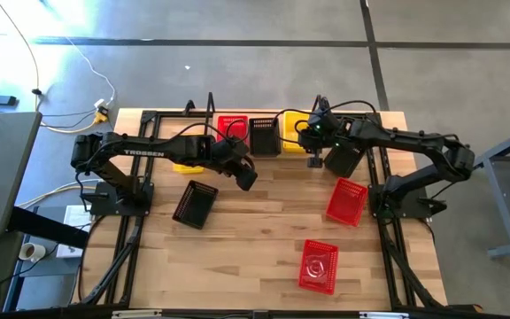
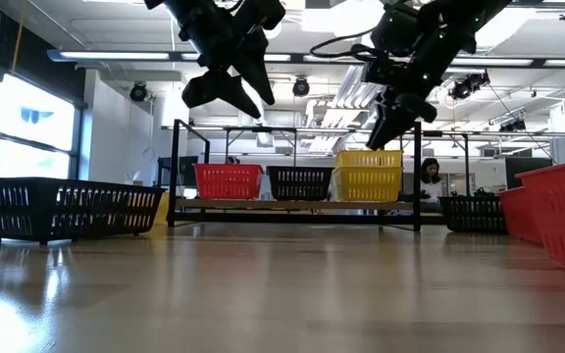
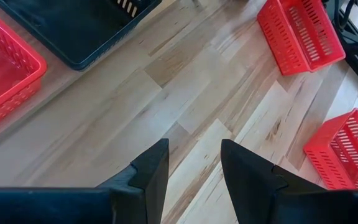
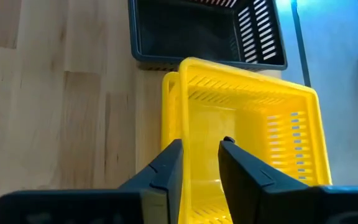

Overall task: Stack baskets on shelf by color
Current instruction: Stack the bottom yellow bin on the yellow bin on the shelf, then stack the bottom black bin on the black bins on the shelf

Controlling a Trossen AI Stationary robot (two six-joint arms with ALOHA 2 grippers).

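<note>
At the upper centre of the overhead frame, the shelf (image 1: 264,152) carries a red basket (image 1: 231,127), a black basket (image 1: 265,135) and a yellow stack (image 1: 294,133) in a row. The right hand (image 4: 201,155) hangs above the yellow stack, its fingers apart astride the top basket's near wall. The left hand (image 3: 194,163) hovers over bare worktop (image 1: 246,248) at centre, fingers apart and empty. Lower right, two red baskets (image 1: 346,201) (image 1: 319,265) lie loose; another black basket (image 1: 195,204) sits left of centre.
</note>
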